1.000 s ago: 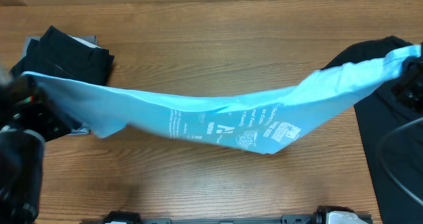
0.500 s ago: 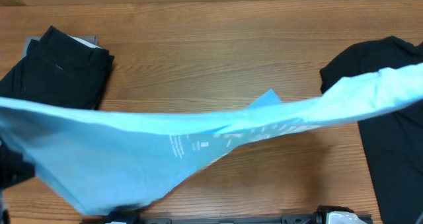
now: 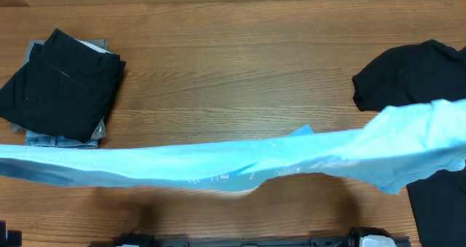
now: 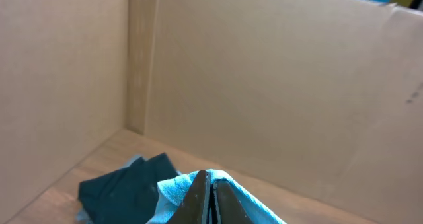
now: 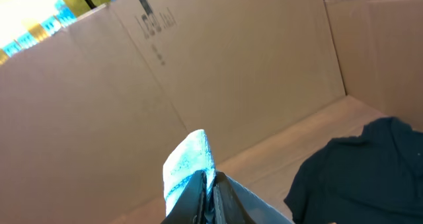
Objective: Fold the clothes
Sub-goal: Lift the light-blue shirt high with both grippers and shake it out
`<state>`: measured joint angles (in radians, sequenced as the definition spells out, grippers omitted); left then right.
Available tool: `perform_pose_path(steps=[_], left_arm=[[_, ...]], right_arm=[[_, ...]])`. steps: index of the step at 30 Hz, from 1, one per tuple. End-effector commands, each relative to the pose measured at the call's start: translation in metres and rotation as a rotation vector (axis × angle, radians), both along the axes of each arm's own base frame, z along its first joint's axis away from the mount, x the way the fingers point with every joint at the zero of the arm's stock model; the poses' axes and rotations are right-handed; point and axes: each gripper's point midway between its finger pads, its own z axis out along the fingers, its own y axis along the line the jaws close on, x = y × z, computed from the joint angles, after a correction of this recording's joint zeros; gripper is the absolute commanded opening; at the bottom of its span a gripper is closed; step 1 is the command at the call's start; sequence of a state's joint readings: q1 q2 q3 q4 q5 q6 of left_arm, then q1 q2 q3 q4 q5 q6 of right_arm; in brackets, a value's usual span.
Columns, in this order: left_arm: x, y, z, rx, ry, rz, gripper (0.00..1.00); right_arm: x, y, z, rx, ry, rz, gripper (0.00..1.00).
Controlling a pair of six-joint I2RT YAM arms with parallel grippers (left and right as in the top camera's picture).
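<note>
- Far left of the brown wooden table (image 3: 233,50): a folded black cloth garment (image 3: 62,83) sits on a folded blue denim piece (image 3: 58,139). Looks like a finished pile.
- Left gripper (image 4: 209,184): jaws pressed together, pinching a bunch of light blue cloth. It is out of frame in the overhead view.
- Light blue short-sleeved cloth T-shirt (image 3: 218,163): pulled into a long band along the near side of the table, running edge to edge. It looks raised off the wood and sags a little mid-span. Pale print is faintly visible near the middle.
- Handling, judged: light, limp, no stiffness. It droops wherever unsupported and could slide out of a thin pinch. Hold it at the two far ends and keep it taut so it lays down flat.
- Right gripper (image 5: 209,184): jaws closed tight on the shirt's other end, with blue fabric bunched above the tips. Not seen from overhead.
- Far right: a loose black cloth garment (image 3: 415,72) lies unfolded. The shirt's right end crosses over it in the overhead view.
</note>
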<state>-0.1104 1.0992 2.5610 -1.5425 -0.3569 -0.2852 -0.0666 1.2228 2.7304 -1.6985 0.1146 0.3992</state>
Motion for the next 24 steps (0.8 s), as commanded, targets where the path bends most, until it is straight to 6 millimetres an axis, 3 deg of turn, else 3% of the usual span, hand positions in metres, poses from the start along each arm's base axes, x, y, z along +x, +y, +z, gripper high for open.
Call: perform_pose_path(steps=[1,12,15,20,24], left_arm=[[-0.012,-0.006,0.011,-0.019,-0.061,-0.044,0.04],[-0.020,-0.011,0.009,-0.040,-0.065,-0.079,0.04],[-0.018,-0.012,0.009,-0.040,-0.060,-0.078,0.04],[0.004,-0.014,-0.001,-0.035,0.007,-0.076,0.04],[0.041,-0.014,-0.019,-0.025,0.117,-0.054,0.04]], right_arm=[[-0.020,-0.005,0.007,-0.002,-0.054,-0.040,0.04],[-0.055,-0.002,0.013,-0.004,-0.127,-0.039,0.04],[-0.054,-0.002,0.013,0.007,-0.129,-0.036,0.04],[-0.033,-0.002,0.009,0.012,-0.084,-0.029,0.04],[0.001,-0.002,0.003,0.014,-0.012,-0.018,0.04]])
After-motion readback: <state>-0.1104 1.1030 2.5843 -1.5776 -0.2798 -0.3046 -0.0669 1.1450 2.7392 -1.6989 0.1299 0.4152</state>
